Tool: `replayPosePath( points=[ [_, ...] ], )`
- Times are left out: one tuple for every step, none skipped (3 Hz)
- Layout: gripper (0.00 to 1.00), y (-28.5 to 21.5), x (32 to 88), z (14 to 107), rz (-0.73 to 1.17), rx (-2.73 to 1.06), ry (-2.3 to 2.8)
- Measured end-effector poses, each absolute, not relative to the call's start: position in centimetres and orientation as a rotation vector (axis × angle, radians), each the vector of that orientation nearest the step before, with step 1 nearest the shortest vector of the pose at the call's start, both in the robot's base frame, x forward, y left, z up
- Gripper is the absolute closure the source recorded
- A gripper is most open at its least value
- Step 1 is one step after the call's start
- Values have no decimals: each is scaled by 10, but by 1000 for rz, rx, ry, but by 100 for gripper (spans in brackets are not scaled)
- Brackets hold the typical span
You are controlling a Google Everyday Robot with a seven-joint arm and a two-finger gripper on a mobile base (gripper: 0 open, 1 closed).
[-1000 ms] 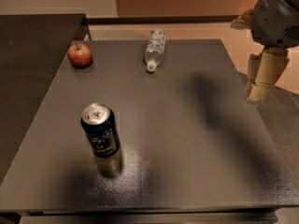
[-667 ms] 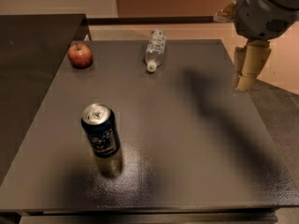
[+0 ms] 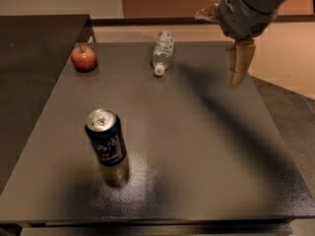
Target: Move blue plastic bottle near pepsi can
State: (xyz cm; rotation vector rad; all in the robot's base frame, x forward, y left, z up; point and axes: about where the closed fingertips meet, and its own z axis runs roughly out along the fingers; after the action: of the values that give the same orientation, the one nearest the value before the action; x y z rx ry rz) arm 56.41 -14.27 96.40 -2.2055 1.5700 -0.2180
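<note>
Grasping across mid-body was advised for the clear bluish plastic bottle [image 3: 163, 50], laid at the far edge of the surface [image 3: 206, 146]; the end effector [image 3: 240, 69], held apart at its right, was spread open.

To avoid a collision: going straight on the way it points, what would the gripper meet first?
Probably the bare table near its far right edge: the gripper points downward there. The blue plastic bottle lies well aside. Depth is unclear.
</note>
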Motion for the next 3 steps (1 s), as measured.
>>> replayPosePath(
  points=[
    [0, -129, 595, 952, -244, -2346, 1383],
    [0, -110, 626, 940, -300, -2489, 1194],
    [0, -93, 647, 931, -354, -2602, 1019]
  ],
)
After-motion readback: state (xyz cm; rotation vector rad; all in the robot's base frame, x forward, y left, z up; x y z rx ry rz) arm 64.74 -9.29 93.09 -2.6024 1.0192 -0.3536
